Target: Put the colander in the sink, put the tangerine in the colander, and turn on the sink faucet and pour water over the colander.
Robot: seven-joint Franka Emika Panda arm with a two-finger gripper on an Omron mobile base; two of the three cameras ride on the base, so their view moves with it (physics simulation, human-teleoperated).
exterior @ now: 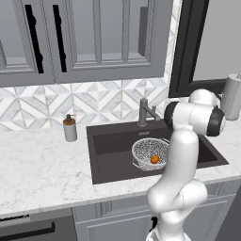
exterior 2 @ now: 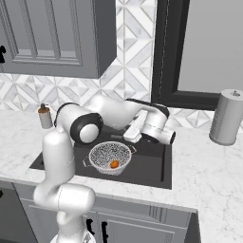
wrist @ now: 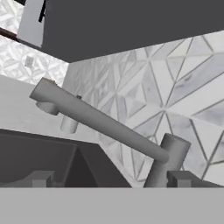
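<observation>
Left base view: colander [exterior: 149, 153] sitting inside the dark sink [exterior: 110, 157], toward the right half. Tangerine [exterior: 154, 159] lying in the colander, near its front side. Sink faucet [exterior: 144, 112] standing upright at the back rim of the sink, spout angled to the right. Small soap bottle [exterior: 70, 128] with an orange band on the white counter [exterior: 42, 169], left of the sink. Grey cupboards [exterior: 84, 37] hanging up above. White arm [exterior: 181, 160] rising in front of the right part of the sink and hiding some of the colander. Paper roll [exterior: 232, 96] at the far right.

Right base view: colander [exterior 2: 110, 157] in the sink [exterior 2: 147, 166], with the tangerine [exterior 2: 114, 164] inside, a bit right of the middle. Arm reaching across over the back of the sink. Grey canister [exterior 2: 227, 116] standing on the counter [exterior 2: 209, 171] to the right. Soap bottle [exterior 2: 45, 116] far left by the tiled wall.

Hand view: sink faucet [wrist: 100, 122] very close, long spout slanting up to the left from its round post. End effector [wrist: 109, 178] spread wide, one grey fingertip [wrist: 41, 178] low on the left and the other low on the right beside the post, nothing held between. Dark corner of the sink [wrist: 52, 162] below the spout. Soap bottle [wrist: 70, 122] small behind the spout. Tiled wall [wrist: 175, 87] behind.
</observation>
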